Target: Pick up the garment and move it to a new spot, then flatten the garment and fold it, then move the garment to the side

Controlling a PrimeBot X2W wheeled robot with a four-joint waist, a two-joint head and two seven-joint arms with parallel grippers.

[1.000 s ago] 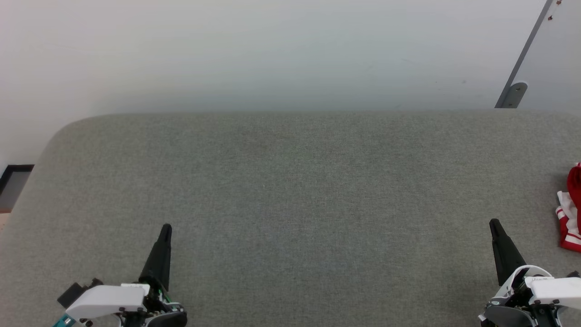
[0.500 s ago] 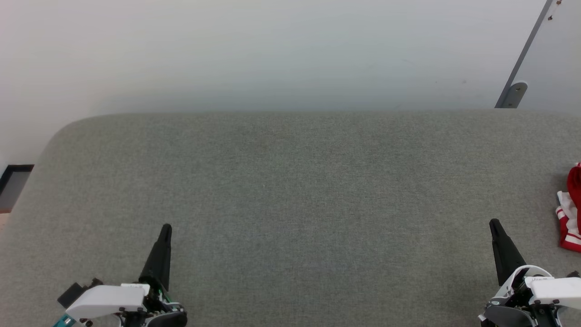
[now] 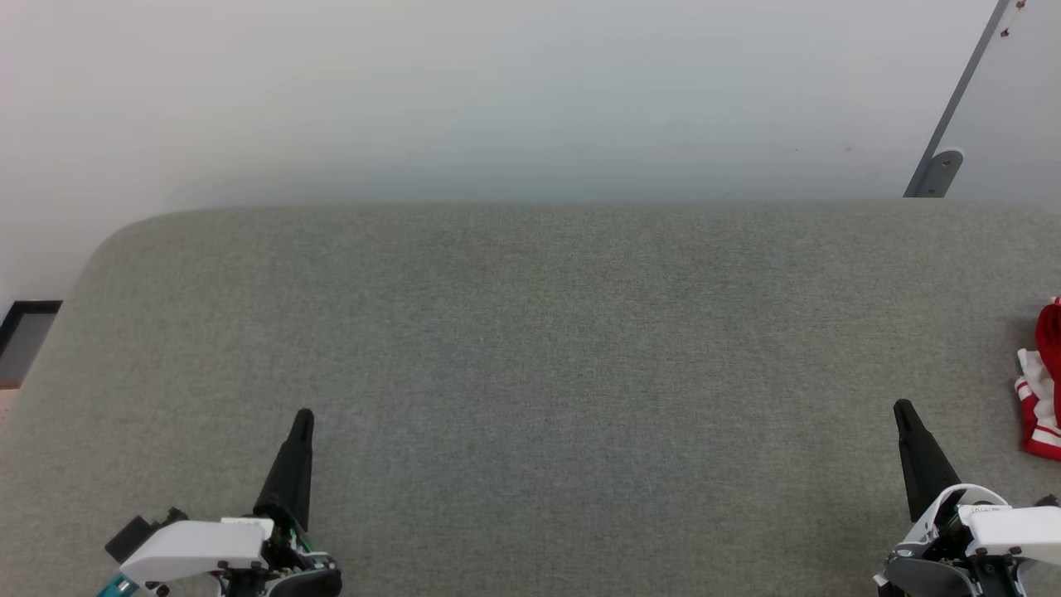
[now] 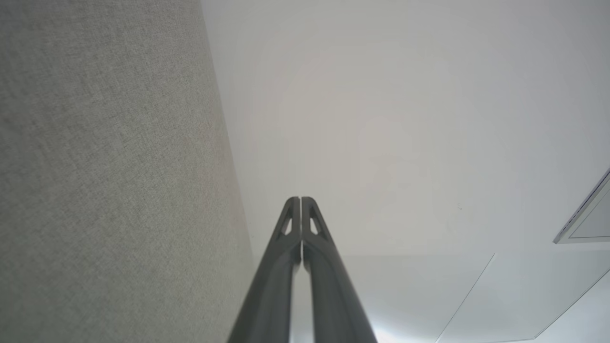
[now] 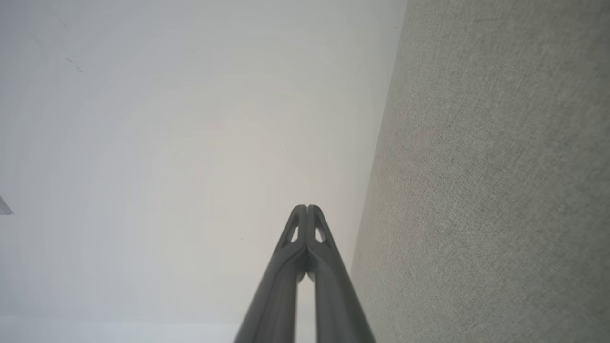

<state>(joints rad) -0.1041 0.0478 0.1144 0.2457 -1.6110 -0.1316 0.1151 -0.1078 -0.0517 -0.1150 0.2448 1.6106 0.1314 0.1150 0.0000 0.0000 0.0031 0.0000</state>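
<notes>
At the right edge of the gray woven table [image 3: 530, 348], the crumpled red-and-white garment [image 3: 1043, 390] lies; left gripper [image 3: 303, 414] and right gripper [image 3: 901, 406] hover closed, empty.

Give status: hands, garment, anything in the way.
Left hand shut, empty; right hand shut, empty. Garment bunched at head view's right edge, untouched. Bare grey surface between it and right hand.
</notes>
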